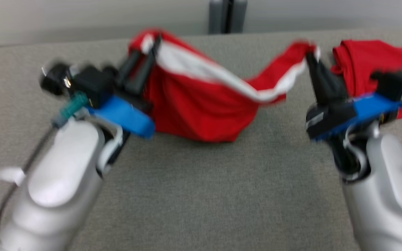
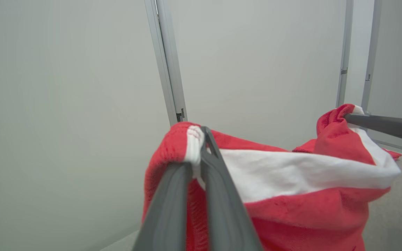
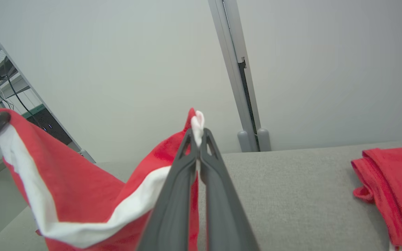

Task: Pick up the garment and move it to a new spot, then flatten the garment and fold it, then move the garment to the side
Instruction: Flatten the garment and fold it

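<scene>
Grey table point(image 1: 201, 195) up front. Left gripper point(image 1: 151, 47) pinched on the red garment point(image 1: 201, 111) at its white band; right gripper point(image 1: 310, 55) pinched on the other end. The garment hangs between them, its bottom probably touching the table (blurry). Another red cloth point(image 1: 372, 59) at far right.

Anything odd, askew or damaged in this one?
Nothing stands out: the left gripper and right gripper pinch the white-banded red fabric garment, which sags between them over the grey table; a second red garment lies at its right.
</scene>
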Robot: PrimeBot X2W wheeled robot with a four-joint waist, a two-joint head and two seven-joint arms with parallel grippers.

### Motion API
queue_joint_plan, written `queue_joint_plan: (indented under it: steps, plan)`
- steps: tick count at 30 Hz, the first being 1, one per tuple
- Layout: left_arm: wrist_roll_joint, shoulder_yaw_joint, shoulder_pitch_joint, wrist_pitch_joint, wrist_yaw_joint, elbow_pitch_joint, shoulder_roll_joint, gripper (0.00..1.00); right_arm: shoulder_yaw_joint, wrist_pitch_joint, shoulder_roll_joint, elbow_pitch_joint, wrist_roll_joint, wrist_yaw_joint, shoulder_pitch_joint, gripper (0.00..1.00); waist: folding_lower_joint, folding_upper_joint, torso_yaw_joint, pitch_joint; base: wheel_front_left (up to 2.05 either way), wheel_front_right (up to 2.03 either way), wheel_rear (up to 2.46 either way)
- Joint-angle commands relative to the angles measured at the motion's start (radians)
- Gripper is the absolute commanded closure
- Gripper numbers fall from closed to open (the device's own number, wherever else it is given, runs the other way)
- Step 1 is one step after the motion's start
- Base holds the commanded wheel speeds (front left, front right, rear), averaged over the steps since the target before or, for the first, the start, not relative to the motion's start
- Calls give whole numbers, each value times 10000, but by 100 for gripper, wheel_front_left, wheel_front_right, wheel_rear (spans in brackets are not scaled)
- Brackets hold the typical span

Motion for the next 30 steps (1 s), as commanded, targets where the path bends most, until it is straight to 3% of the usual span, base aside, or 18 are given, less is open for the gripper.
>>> queue_joint_plan:
  steps: [1,7,11,16,23,30]
  plan:
    - [-90,50,-349,15,-4,4,41,100,-21,-1,11,23,-46,31,-414,100,-3,0,145,259,0,0,0]
    - [-610,-314,-4207,306,-5,1094,380,100,-819,521,177,1905,217,28,-4709,100,-3,0,-96,1543,0,0,0]
    - [-1036,-697,-6679,-66,-6,2207,282,100,-1528,153,232,3344,125,28,-7295,100,-3,0,-229,2052,0,0,0]
    - [-1417,-1235,-8658,-740,-7,3383,-52,100,-2229,-565,256,4978,-6,28,-9383,100,-3,0,-287,2288,0,0,0]
    - [-1909,-2130,-8246,-1090,-6,3961,-134,100,-1973,-1156,269,6522,79,29,-9330,100,-3,0,-195,2350,0,0,0]
    - [-1847,-1513,-5136,-1112,15,2752,-112,100,-1107,-1819,235,7203,583,29,-7092,100,-3,0,13,2202,0,0,0]
